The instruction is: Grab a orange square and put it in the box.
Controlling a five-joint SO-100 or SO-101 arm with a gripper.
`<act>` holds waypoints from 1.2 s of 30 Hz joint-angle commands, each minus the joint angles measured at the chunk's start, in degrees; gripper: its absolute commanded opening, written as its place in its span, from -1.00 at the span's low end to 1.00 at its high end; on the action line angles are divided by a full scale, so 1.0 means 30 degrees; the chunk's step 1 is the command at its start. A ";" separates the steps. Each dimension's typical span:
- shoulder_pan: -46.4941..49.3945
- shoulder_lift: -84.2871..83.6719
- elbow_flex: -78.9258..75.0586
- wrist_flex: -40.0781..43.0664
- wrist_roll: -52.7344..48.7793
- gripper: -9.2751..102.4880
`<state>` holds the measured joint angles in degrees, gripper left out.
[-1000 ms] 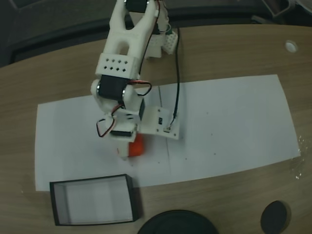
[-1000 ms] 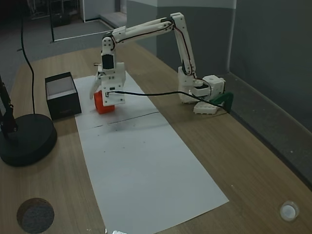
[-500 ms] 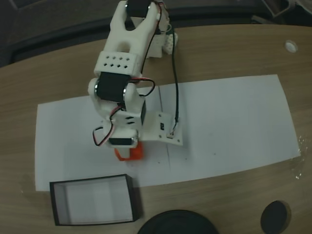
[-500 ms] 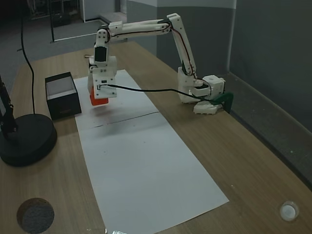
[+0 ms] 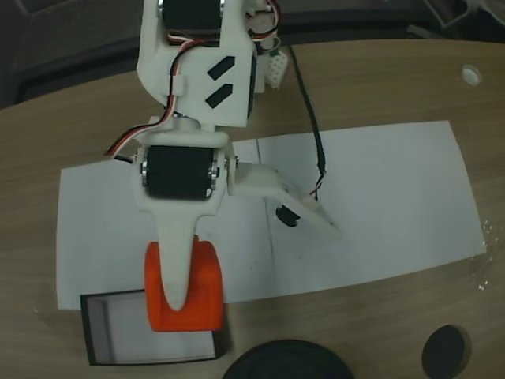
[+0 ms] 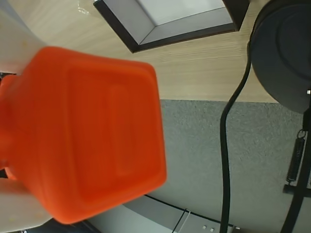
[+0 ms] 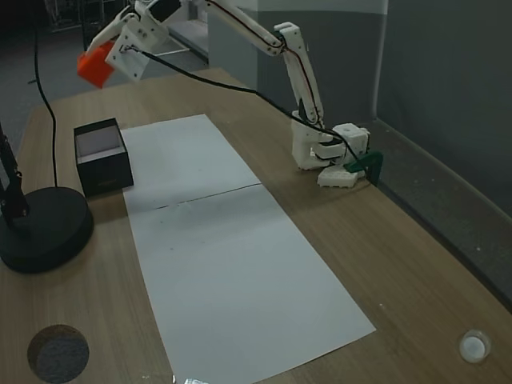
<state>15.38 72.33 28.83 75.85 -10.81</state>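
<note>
Orange square (image 7: 95, 68) clamped between gripper (image 7: 102, 50) jaws — airborne

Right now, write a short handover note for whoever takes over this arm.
Gripper: shut on the orange square, carried high in the air.
Orange square: clear of the white paper; in a fixed view it hangs above the box, which stands at the paper's edge.
Box: its pale floor looks bare where it shows.
Done: the pick and the lift.
Left: line up over the box, lower, open the jaws, then pull back.
</note>
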 commanded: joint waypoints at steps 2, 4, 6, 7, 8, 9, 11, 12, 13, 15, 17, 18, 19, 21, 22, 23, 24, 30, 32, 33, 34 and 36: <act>0.1143 -0.1611 -0.1289 -0.1377 0.0146 -0.69; 0.1582 -0.2754 -0.1289 -0.1611 0.0146 -0.69; 0.1992 -0.3809 -0.1289 -0.1934 0.0146 -0.69; 0.2168 -0.4248 -0.1289 -0.2051 0.0146 -0.69; 0.2314 -0.4629 -0.1289 -0.2080 0.0117 -0.69; 0.2461 -0.4951 -0.1289 -0.2197 0.0088 -0.69; 0.2725 -0.5508 -0.1289 -0.2227 0.0029 -0.69; 0.2783 -0.5742 -0.1289 -0.2227 0.0000 -0.69; 0.2871 -0.5947 -0.1289 -0.2227 0.0000 -0.69; 0.2959 -0.6416 -0.1289 -0.2285 0.0000 -0.69; 0.2988 -0.6914 -0.1289 -0.2314 0.0000 -0.69; 0.2988 -0.7119 -0.1289 -0.2314 0.0000 -0.69; 0.2988 -0.7324 -0.1289 -0.2314 0.0000 -0.69; 0.2988 -0.7559 -0.1289 -0.2314 0.0000 -0.69; 0.2988 -0.7617 -0.1289 -0.2314 0.0000 -0.69; 0.2988 -0.7646 -0.1289 -0.2314 0.0000 -0.69; 0.2988 -0.7676 -0.1289 -0.2314 0.0088 -0.67; 0.3135 -0.7383 -0.1318 -0.1787 0.0029 -0.16; 0.3398 -0.7148 -0.1699 -0.1436 0.0000 -0.17; 0.3516 -0.7002 -0.2021 -0.1143 0.0000 -0.20; 0.3633 -0.6826 -0.2314 -0.0791 0.0059 -0.24; 0.3721 -0.6270 -0.3164 0.0176 0.0176 -0.33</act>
<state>26.37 47.29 25.40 74.18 -10.81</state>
